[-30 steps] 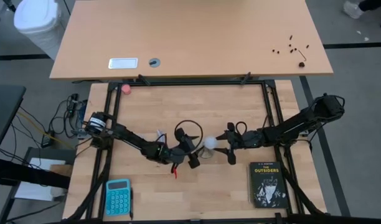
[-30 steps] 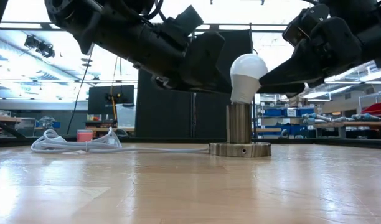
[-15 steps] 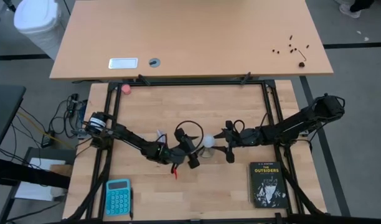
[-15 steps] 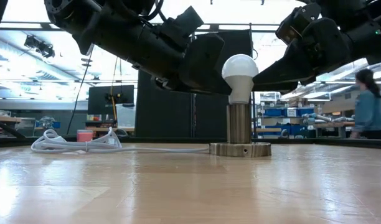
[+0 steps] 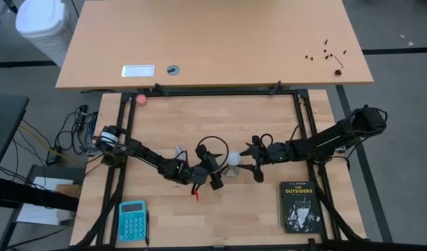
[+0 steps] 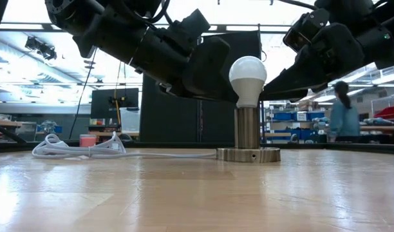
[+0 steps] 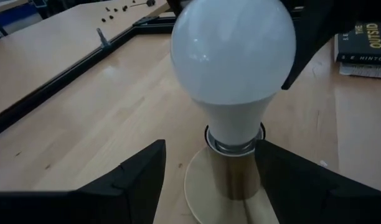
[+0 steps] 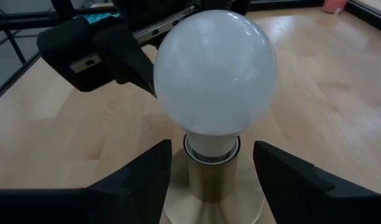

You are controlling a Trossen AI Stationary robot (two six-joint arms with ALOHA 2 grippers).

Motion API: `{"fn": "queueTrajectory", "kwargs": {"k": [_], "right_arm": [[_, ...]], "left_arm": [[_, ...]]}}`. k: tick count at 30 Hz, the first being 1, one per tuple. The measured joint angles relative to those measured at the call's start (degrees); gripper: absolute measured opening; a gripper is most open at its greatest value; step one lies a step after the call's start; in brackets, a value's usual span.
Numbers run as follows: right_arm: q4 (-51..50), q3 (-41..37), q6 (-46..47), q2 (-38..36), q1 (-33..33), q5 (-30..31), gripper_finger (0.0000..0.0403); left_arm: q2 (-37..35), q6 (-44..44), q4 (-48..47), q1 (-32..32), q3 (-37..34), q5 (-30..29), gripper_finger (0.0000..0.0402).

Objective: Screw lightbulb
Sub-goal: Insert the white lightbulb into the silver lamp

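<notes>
Lightbulb [image 6: 248, 78] stands upright in socket [image 6: 247, 136]; both grippers' jaws flank it, released.

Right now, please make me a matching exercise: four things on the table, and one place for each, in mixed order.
Things:
1. lightbulb
2. calculator
3. book
4. pink ball

Places:
A. far left corner of the table
B. upright in the socket
C. near edge, left side
D. near edge, right side

Pairs: 1-B, 2-C, 3-D, 4-A
</notes>
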Motion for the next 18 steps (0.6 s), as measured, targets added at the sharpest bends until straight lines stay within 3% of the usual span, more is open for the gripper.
{"fn": "queueTrajectory", "kwargs": {"k": [18], "right_arm": [[1.6,0.0,0.0,0.0,0.4,-2.9,0.0236]], "left_arm": [[0.0,0.5,1.5,1.7,0.0,0.9,0.0252]]}}
